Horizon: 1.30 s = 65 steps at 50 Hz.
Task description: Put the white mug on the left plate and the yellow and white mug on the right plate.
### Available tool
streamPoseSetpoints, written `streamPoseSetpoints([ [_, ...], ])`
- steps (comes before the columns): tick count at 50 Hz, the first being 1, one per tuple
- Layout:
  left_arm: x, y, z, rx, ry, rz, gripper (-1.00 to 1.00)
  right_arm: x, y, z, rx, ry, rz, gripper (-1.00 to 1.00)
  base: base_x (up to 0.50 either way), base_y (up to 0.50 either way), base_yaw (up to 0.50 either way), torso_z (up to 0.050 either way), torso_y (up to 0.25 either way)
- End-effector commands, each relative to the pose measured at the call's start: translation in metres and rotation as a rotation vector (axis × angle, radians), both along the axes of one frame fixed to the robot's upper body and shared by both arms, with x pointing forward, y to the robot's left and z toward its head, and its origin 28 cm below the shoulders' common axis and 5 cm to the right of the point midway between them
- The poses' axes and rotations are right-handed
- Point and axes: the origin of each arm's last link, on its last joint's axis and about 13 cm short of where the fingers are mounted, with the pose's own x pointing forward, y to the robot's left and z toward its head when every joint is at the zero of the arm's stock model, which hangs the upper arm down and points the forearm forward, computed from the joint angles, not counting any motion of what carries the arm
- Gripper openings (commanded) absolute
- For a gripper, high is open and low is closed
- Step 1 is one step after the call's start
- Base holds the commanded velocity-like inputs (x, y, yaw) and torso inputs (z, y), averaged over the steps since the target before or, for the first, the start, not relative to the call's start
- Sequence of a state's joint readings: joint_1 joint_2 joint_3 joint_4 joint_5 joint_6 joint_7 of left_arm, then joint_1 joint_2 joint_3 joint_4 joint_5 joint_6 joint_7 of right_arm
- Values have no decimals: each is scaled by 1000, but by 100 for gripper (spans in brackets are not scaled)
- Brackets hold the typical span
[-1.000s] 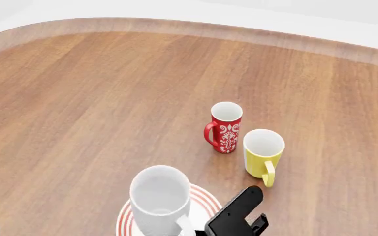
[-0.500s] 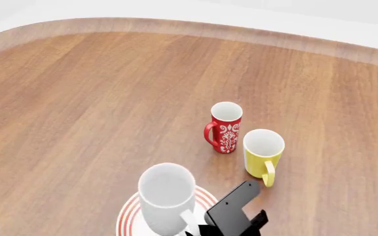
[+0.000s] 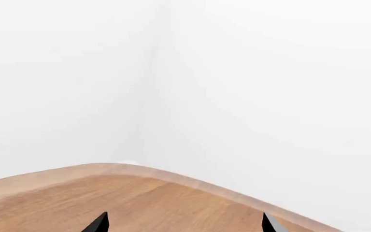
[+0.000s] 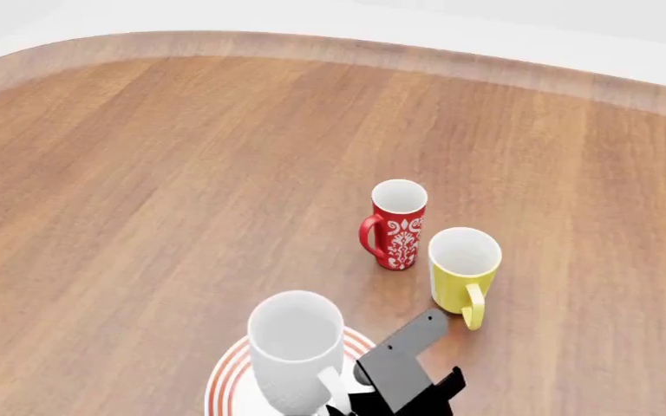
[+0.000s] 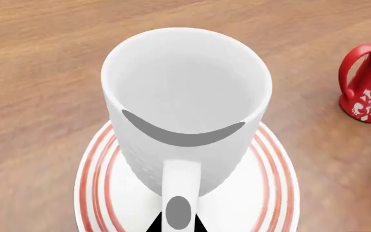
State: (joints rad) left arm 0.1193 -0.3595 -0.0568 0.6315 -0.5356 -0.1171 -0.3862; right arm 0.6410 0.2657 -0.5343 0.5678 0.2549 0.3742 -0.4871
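The white mug (image 5: 185,111) stands upright on the left plate (image 5: 102,193), its base inside the red rings, its handle (image 5: 180,193) turned back toward the right gripper (image 5: 174,226). In the right wrist view two dark fingertips show just at the picture's edge, one on each side of the handle's lower end and very close together. Whether they press on the handle or merely flank it cannot be told from these views. The mug body lies directly ahead of the fingertips, beyond the handle.

In the head view the white mug (image 4: 296,347) sits on the ringed plate (image 4: 226,377) with the black right gripper (image 4: 394,368) body just beside it, on the handle side; a dark fingertip shows by the handle's lower end there.

The yellow and white mug (image 4: 464,270) stands upright on the wooden table (image 4: 171,191), beyond the right gripper and near it but apart, handle facing back toward the robot. A red mug with a white floral pattern (image 4: 397,224) stands just beside the yellow one, farther from the fingers; in the right wrist view the same red mug (image 5: 369,82) is off to one side of the white mug.

The left gripper (image 3: 182,224) shows only two dark fingertips (image 3: 98,223), set wide apart with nothing between them, pointed over the table edge (image 3: 192,181) at a white wall (image 3: 237,87).
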Motion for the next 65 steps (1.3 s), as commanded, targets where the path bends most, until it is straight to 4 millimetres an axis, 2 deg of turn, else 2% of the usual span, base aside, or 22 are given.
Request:
streamPoseSetpoints([
  [1, -1, 0, 0, -3, -2, 0, 100, 7, 4, -2, -2, 12, -1, -100, 0, 0, 0, 0, 0],
  [26, -3, 0, 2, -2, -8, 1, 100, 11, 5, -11, -10, 35, -34, -100, 0, 0, 0, 0, 0],
  [27, -3, 0, 2, -1, -8, 0, 100, 11, 5, -11, -11, 34, -36, 100, 0, 0, 0, 0, 0],
  [36, -4, 0, 3, -2, -13, 1, 100, 7, 3, -9, 11, 19, -53, 100, 0, 0, 0, 0, 0],
  [47, -5, 0, 4, 0, -17, 2, 100, -25, -8, 1, 48, -35, -57, 100, 0, 0, 0, 0, 0],
  [55, -3, 0, 5, -1, -20, 3, 100, -42, -13, 24, 85, -131, -65, 100, 0, 0, 0, 0, 0],
  [65, -2, 0, 5, 1, -18, 5, 100, -55, -21, 56, 153, -294, -117, 100, 0, 0, 0, 0, 0],
])
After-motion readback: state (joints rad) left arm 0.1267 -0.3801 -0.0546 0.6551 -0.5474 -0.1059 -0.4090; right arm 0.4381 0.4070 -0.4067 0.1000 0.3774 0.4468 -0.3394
